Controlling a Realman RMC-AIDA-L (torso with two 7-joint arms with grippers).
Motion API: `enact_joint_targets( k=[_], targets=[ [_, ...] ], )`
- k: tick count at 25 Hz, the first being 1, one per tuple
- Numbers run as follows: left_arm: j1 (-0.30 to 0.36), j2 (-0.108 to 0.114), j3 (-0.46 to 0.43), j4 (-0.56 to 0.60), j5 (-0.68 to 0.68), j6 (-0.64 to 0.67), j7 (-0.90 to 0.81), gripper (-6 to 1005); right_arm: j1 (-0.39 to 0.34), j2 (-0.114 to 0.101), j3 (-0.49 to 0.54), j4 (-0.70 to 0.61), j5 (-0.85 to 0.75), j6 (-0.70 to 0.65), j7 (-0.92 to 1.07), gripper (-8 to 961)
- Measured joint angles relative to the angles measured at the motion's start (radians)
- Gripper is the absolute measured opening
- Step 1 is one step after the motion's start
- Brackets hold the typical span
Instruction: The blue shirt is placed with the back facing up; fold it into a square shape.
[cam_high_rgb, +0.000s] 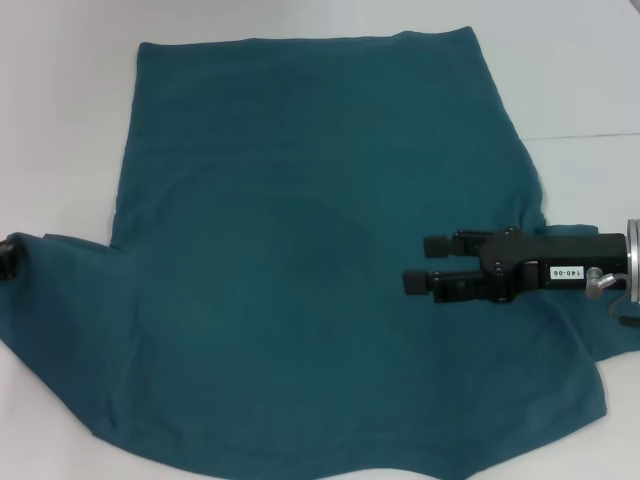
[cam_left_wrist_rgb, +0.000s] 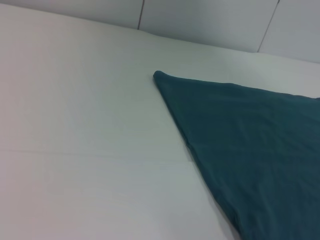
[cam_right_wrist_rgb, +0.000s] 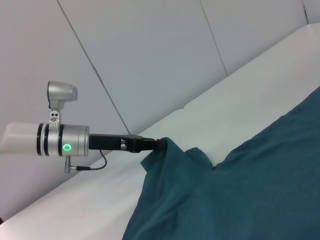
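The blue shirt (cam_high_rgb: 300, 270) lies spread on the white surface (cam_high_rgb: 60, 120), plain side up, no lettering visible. Its near part flares wide and runs out past the lower frame edge in the head view; its far edge is a straight hem.

Right tool (cam_high_rgb: 418, 263): hovers over the shirt's right-hand side, body horizontal, fingers pointing toward the shirt's middle. Jaws stand fully open with only shirt fabric seen between them from above; nothing gripped. A white label sits on the tool body, and the silver wrist ring lies outboard of the shirt's right edge.

Left tool (cam_high_rgb: 8, 258): at the shirt's left sleeve tip, barely inside the head view. In the right wrist view the left tool (cam_right_wrist_rgb: 161, 145) is closed on a bunch of sleeve fabric, which rises to it in a peak off the surface while the rest of the shirt (cam_right_wrist_rgb: 240, 190) drapes down from there. A green ring light glows on that arm's silver wrist.

Left wrist view: one pointed corner of the shirt (cam_left_wrist_rgb: 250, 140) lying flat on the surface (cam_left_wrist_rgb: 75, 125), with wall panels beyond the surface's far edge.
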Motion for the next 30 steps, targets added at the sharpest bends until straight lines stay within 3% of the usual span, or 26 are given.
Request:
enact_joint_targets(
  k=[8,16,19,30],
  targets=[
    [-0.008,0.002,0.004,0.004,0.010,0.016,-0.017,1,0.000,0.001,0.008,0.000,0.001,0.000,0.000,927],
    [0.006,-0.002,-0.002,0.104,0.004,0.334,-0.134,2,0.000,0.001,0.008,-0.002,0.001,0.000,-0.002,927],
    [0.000,-0.005,0.002,0.114,0.004,0.381,-0.158,2,0.000,0.001,0.008,0.000,0.001,0.000,-0.006,927],
    [-0.042,-0.011,0.007,0.090,0.002,0.428,-0.252,6,-0.010,0.001,0.008,0.000,0.001,-0.001,-0.010,926]
  ],
)
